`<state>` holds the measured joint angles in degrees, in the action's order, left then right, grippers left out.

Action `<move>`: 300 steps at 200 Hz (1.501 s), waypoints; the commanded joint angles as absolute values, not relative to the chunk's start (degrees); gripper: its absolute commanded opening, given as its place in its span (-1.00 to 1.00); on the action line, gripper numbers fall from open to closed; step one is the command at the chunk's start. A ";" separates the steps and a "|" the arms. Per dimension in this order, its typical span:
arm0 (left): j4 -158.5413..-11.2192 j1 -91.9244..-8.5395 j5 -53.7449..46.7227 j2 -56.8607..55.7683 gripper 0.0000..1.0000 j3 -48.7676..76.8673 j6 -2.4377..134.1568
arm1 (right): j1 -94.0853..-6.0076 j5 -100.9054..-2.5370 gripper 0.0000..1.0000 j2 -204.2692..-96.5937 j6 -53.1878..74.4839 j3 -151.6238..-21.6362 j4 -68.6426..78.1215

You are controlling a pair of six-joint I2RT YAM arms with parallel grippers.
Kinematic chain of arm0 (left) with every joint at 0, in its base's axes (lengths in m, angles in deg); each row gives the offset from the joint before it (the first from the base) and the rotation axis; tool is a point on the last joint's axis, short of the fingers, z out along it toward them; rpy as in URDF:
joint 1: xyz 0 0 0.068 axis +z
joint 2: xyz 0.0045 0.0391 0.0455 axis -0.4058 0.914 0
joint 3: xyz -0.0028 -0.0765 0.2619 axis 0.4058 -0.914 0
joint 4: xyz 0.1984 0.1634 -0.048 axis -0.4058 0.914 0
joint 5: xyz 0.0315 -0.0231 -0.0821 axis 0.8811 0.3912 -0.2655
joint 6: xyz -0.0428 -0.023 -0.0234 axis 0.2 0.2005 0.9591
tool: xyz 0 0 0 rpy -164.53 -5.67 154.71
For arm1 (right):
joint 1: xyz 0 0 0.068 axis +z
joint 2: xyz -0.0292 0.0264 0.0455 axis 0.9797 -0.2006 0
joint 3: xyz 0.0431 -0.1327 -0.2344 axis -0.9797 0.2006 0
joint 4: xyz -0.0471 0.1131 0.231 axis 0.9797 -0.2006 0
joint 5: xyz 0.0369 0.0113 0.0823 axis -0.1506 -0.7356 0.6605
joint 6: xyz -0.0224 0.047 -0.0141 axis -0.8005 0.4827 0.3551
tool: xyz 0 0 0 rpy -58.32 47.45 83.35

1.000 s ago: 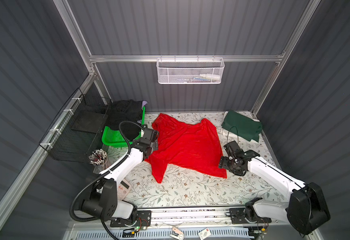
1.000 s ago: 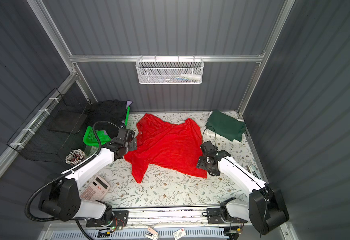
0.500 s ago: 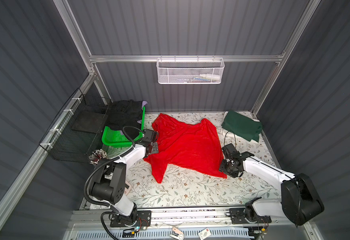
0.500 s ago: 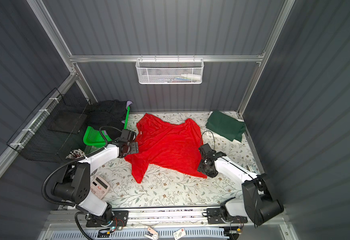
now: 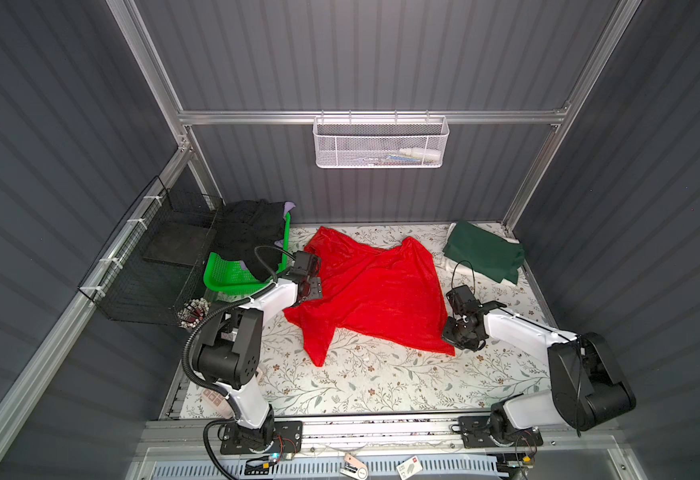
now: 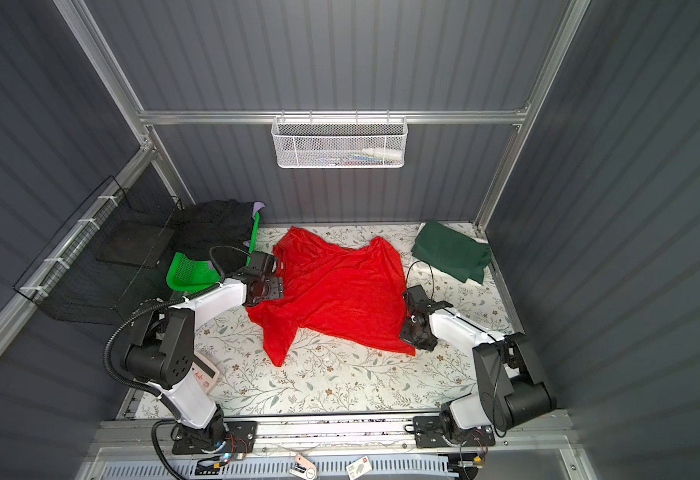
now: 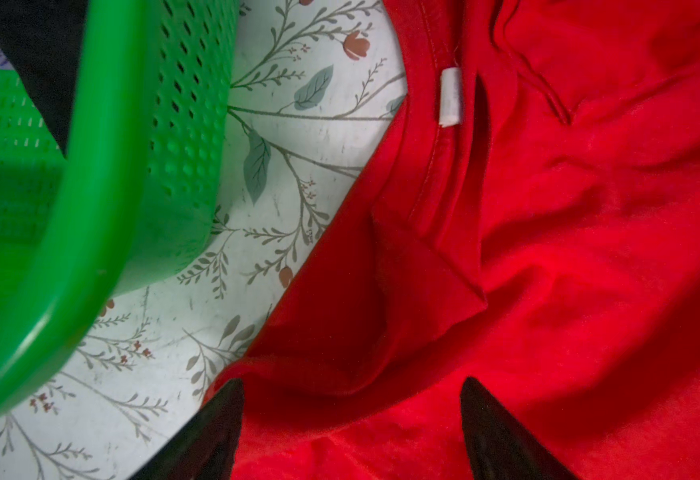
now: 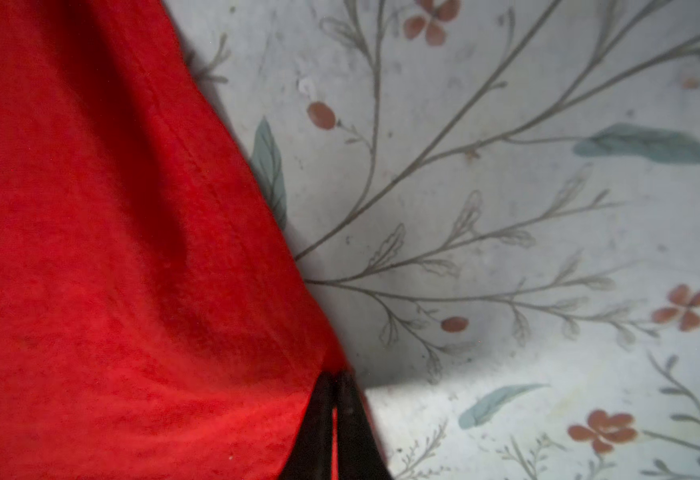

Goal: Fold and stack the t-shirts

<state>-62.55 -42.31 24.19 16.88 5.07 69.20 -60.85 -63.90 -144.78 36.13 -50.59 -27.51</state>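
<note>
Green basket (image 5: 236, 286), black t-shirts (image 5: 244, 228) inside (lavender (image 5: 288, 206) too)

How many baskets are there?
3. A green basket sits on the table at the left, a black wire basket hangs on the left wall, and a white mesh basket hangs on the back rail. None seems hidden.

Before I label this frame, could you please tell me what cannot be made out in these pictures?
White mesh basket contents: too small behind the mesh, both top views.
Clothes in the green basket: a black garment covers them, top views.
White cloth: mostly under the dark green t-shirt, top views.
How much red t-shirt the right gripper pinches: its own fingers hide it, right wrist view.
</note>
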 commanded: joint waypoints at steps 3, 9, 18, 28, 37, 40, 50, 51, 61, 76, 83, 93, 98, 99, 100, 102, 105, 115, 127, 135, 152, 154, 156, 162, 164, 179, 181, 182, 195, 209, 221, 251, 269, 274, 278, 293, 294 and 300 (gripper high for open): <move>-62.35 -42.05 23.35 16.88 0.68 6.74 68.04 | -61.63 -65.56 -0.87 -144.15 34.84 -50.35 -27.80; -62.33 -42.05 23.52 17.13 0.69 6.86 67.85 | -61.80 -65.54 -0.91 -144.19 34.58 -50.25 -27.68; -62.04 -42.05 23.90 17.45 0.70 7.05 67.72 | -62.23 -65.30 -0.95 -144.11 34.06 -50.26 -27.76; -61.79 -41.96 24.05 17.87 0.70 7.37 67.54 | -62.88 -65.46 -1.00 -143.94 33.50 -50.24 -28.07; -61.59 -41.95 24.05 18.09 0.71 7.51 67.59 | -63.54 -65.72 -1.00 -143.57 33.14 -50.17 -28.39; -61.59 -41.96 23.98 18.10 0.71 7.53 67.56 | -63.76 -65.76 -1.00 -143.39 33.07 -50.15 -28.49; -61.60 -41.88 24.05 18.12 0.73 7.63 67.69 | -64.39 -65.83 -1.00 -142.65 32.77 -50.00 -28.76; -61.59 -41.87 24.01 18.12 0.73 7.71 67.70 | -64.42 -65.87 -1.00 -142.59 32.77 -50.03 -28.78; -61.80 -41.87 23.99 18.12 0.73 7.79 67.71 | -65.00 -66.12 -1.00 -141.55 32.76 -49.81 -29.18; -62.03 -41.88 23.31 18.27 0.72 8.03 67.73 | -65.79 -66.56 -1.00 -139.80 32.76 -49.27 -29.40; -62.28 -41.87 22.75 18.55 0.70 8.11 67.47 | -66.25 -66.61 -1.00 -138.97 32.65 -48.96 -29.42; -62.54 -41.87 21.76 19.05 0.67 8.38 67.36 | -66.88 -66.59 -1.00 -138.11 32.52 -48.67 -29.52; -62.62 -41.87 21.23 19.32 0.65 8.49 67.28 | -67.14 -66.61 -1.00 -137.82 32.45 -48.66 -29.67; -62.63 -41.87 21.02 19.42 0.65 8.54 67.19 | -67.21 -66.61 -1.00 -137.64 32.38 -48.62 -29.73; -62.68 -41.87 20.87 19.43 0.65 8.56 67.18 | -67.28 -66.61 -1.00 -137.58 32.35 -48.60 -29.79; -62.76 -41.87 20.55 19.59 0.65 8.62 67.07 | -67.36 -66.61 -1.00 -137.54 32.34 -48.58 -29.78; -62.79 -41.87 20.16 19.80 0.64 8.72 67.00 | -67.58 -66.61 -1.00 -137.38 32.25 -48.60 -29.95; -63.21 -41.87 18.96 20.42 0.63 8.85 66.60 | -68.14 -66.68 -1.00 -137.13 32.07 -48.52 -30.25; -63.44 -41.89 18.06 21.11 0.61 9.19 66.53 | -68.78 -66.59 -1.00 -137.03 32.04 -48.40 -30.40; -63.57 -41.89 17.58 21.57 0.60 9.28 66.40 | -69.08 -66.30 -1.00 -136.90 31.97 -48.31 -30.46; -63.95 -41.91 15.83 22.52 0.58 9.55 66.07 | -69.67 -66.17 -1.00 -136.61 31.97 -48.08 -30.46; -64.07 -41.95 15.56 22.63 0.57 9.55 66.09 | -69.71 -66.17 -1.00 -136.61 31.91 -48.12 -30.43; -64.23 -41.96 15.25 22.72 0.56 9.59 66.10 | -69.79 -66.17 -1.00 -136.52 31.89 -48.13 -30.46; -64.39 -41.96 14.31 23.04 0.53 9.55 65.97 | -70.03 -66.25 -1.00 -136.39 31.80 -48.21 -30.54; -64.46 -41.96 13.97 23.06 0.51 9.59 65.96 | -70.11 -66.23 -1.00 -136.29 31.73 -48.18 -30.54; -65.09 -41.96 12.29 23.83 0.32 9.55 65.86 | -70.89 -66.22 -1.00 -135.81 31.45 -48.30 -30.57; -65.03 -41.96 12.15 23.94 0.30 9.66 65.91 | -71.05 -66.20 -1.00 -135.75 31.45 -48.31 -30.57; -65.03 -41.96 12.08 23.98 0.29 9.65 65.89 | -71.09 -66.19 -1.00 -135.71 31.45 -48.26 -30.56; -64.69 -41.96 11.55 24.70 0.13 10.21 65.83 | -71.78 -66.26 -1.00 -135.38 31.15 -48.29 -30.58; -64.10 -41.96 12.14 24.92 -0.23 10.60 66.20 | -72.59 -66.62 -1.00 -135.01 30.79 -48.25 -30.94; -64.26 -41.96 13.41 24.47 -0.61 10.56 66.35 | -73.29 -66.75 -1.00 -134.78 30.32 -48.20 -31.29; -63.54 -41.96 15.54 24.12 -0.97 11.10 66.87 | -75.04 -67.39 -1.00 -133.38 30.17 -47.73 -31.46; -63.01 -41.89 16.88 23.56 -1.00 11.08 67.85 | -75.60 -68.22 -1.00 -132.72 30.21 -47.45 -31.53; -62.86 -41.87 17.35 23.17 -1.00 10.96 68.03 | -75.83 -68.46 -1.00 -132.64 30.31 -47.43 -31.81; -62.75 -41.88 17.84 22.91 -1.00 10.85 68.28 | -75.99 -68.73 -1.00 -132.64 30.35 -47.32 -31.87; -61.01 -41.87 20.58 21.65 -1.00 10.61 69.67 | -76.58 -69.59 -1.00 -132.39 30.72 -47.06 -32.46; -60.86 -41.87 20.78 21.60 -1.00 10.61 69.70 | -76.58 -69.64 -1.00 -132.41 30.69 -47.07 -32.48; -60.27 -41.87 21.86 20.93 -1.00 10.32 70.11 | -76.79 -69.70 -1.00 -132.29 30.74 -47.01 -32.59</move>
<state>-63.69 -42.20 17.00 24.31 9.73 67.58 -75.84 -66.83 -133.09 31.01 -47.92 -30.07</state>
